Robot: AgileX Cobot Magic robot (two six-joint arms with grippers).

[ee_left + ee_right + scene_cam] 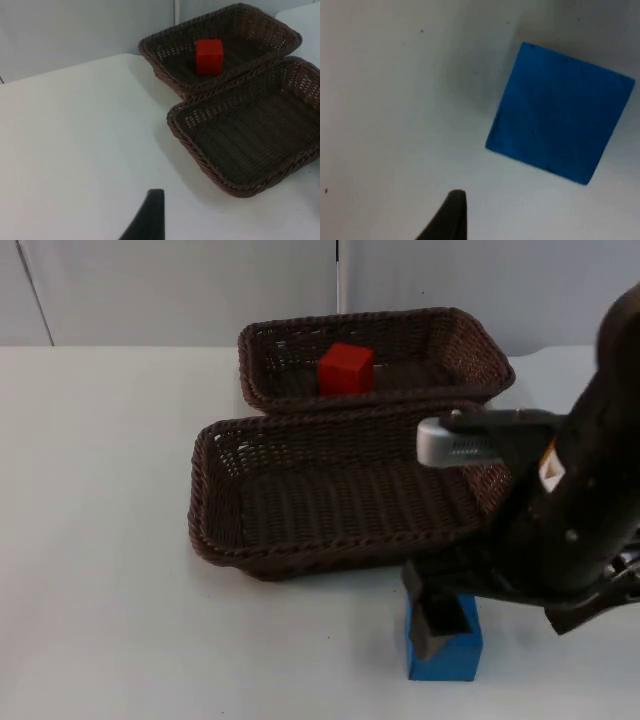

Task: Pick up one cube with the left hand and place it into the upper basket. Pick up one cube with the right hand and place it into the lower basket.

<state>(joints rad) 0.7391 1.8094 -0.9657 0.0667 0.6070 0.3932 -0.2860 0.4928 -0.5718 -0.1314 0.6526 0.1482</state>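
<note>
One cube is already home: from the top view the red cube [346, 368] sits in the upper basket [470, 335], while the lower basket [215, 495] in front of it holds nothing. The blue cube [443, 640] stands on the bench [100, 540] just in front of that basket's near rim. The right arm reaches down from the right side, and the right gripper [437, 623] is right over the blue cube, one dark finger just clear of it. Whether its fingers are spread or closed I cannot tell from here. My worry is that a finger lands on the cube's top instead of beside it and shoves it away, or that the cube clips the rim when lifted.

From the left wrist view, the left gripper [148, 220] waits over bare bench, well apart from both baskets, with the red cube resting near the upper basket's middle. I can't tell how its fingers stand either.

From the right wrist view, the blue cube lies turned at an angle to the fingertip [451, 216], apart from it. A grip across the corners could let it twist loose.
</note>
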